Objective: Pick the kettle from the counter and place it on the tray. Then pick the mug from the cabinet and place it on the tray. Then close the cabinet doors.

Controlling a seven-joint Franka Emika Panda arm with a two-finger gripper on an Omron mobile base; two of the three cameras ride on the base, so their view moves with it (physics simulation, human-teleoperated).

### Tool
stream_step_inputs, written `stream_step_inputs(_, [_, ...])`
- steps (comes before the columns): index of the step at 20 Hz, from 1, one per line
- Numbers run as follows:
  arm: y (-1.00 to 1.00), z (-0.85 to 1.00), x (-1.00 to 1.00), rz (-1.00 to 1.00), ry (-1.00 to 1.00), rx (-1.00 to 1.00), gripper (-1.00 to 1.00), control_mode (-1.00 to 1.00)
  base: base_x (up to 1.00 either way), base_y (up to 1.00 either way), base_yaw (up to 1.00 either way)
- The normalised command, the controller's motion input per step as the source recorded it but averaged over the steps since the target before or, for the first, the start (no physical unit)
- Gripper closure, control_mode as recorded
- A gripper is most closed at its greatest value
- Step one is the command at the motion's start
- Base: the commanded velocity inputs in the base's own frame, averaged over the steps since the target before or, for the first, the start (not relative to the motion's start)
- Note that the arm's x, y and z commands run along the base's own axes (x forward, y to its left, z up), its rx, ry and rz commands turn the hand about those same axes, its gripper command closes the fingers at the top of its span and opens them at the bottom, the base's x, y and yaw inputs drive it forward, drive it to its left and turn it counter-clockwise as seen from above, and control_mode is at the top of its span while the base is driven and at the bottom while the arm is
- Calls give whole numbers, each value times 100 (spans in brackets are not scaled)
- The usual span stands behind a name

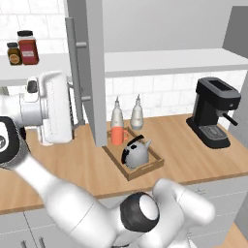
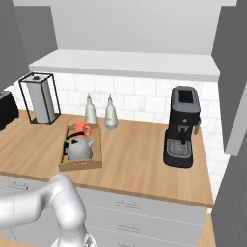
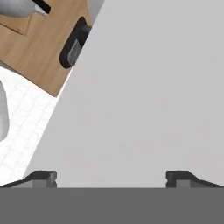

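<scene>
We saw the silver kettle [image 2: 79, 150] and orange mug [image 2: 80, 129] sitting in the wooden tray [image 2: 80, 165] on the counter [image 2: 135, 159]. Our gripper [image 3: 111, 177] was spread wide, grasping nothing, facing a grey cabinet door [image 3: 144, 96].

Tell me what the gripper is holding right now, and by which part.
Nothing. The gripper is open with its tips wide apart, facing a flat grey cabinet door. The kettle and mug already sit on the tray.

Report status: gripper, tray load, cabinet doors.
Gripper open, empty, facing a flat grey door panel. Kettle and mug on tray. Cabinet door open, not yet closed. Nothing blocking.
</scene>
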Motion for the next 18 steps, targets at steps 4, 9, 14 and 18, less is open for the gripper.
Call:
stream_step_inputs(4, [-96,8,-3,9,-14,2,-100,-100,0,0,0])
stream_step_inputs(9, [-92,17,5,12,-12,1,-100,-100,0,0,0])
stream_step_inputs(14, [-84,21,23,16,-10,2,-100,-100,0,0,0])
stream_step_inputs(18, [-78,19,43,19,-7,4,-100,-100,0,0,0])
